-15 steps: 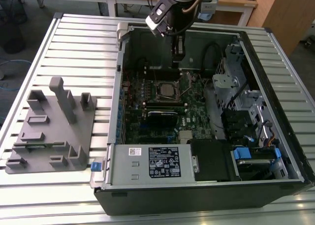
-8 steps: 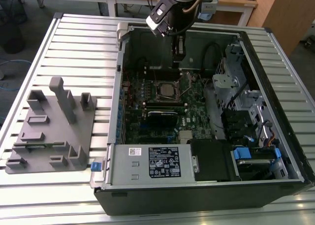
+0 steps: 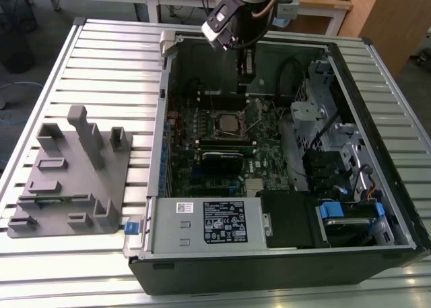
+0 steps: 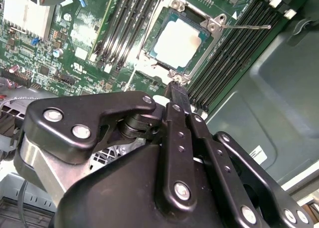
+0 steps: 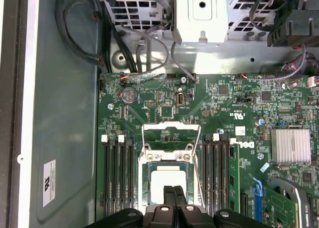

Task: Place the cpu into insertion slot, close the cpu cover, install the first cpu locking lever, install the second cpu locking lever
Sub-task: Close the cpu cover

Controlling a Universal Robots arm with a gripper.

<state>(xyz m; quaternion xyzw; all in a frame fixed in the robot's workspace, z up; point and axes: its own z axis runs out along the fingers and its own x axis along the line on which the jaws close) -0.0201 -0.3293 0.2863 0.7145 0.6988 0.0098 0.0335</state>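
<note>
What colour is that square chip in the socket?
The cpu top is pale silver, clearest in the second wrist view.

- No print is clear enough to read out.
- Large black sticker (image 3: pixel 225 222) on the silvery metal power-supply box (image 3: pixel 165 234), exterior view: dense white print and symbols, too small to read.
- Small white sticker (image 5: pixel 49 182) on the grey-green case wall (image 5: pixel 65 113), first wrist view: blurred.
- White silkscreen lettering (image 5: pixel 247 145) on the green motherboard (image 5: pixel 224 103): too small to read.

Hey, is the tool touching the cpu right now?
Apart. In the second wrist view the tool tip ends short of the cpu, with the rim of the slot showing between them.
</note>
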